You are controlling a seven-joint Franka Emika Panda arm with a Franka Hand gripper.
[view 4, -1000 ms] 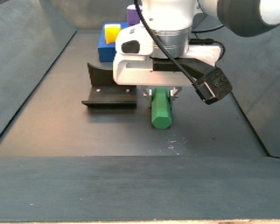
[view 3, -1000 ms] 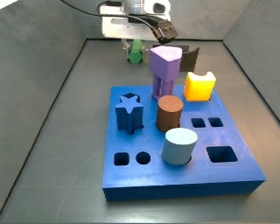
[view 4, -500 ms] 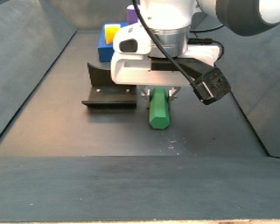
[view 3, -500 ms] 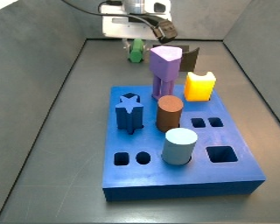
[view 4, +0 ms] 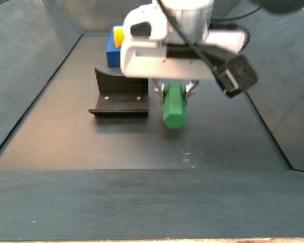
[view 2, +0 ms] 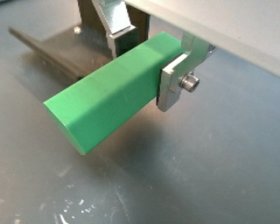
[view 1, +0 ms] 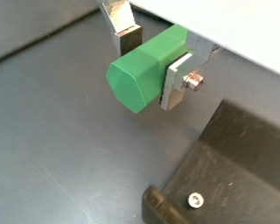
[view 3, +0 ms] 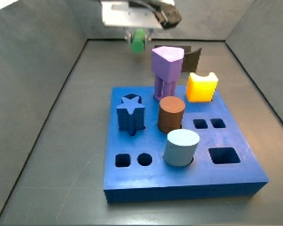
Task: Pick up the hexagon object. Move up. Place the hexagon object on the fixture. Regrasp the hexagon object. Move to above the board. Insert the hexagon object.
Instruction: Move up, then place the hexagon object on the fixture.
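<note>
I see the dark grey matte floor (view 4: 66, 133) of the walled bay. On it, just beside my hand (view 4: 175, 87), stands the fixture (view 4: 119, 100), a near-black L-shaped bracket on its base plate. Farther from the hand, the large flat blue board (view 3: 179, 154) lies flat on that floor, its far end close to the fixture (view 3: 194, 60).

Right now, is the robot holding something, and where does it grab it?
Yes. The end effector, hanging above the floor near the fixture, is shut on the green peg, its fingers pinching the flat sides at one end.
</note>
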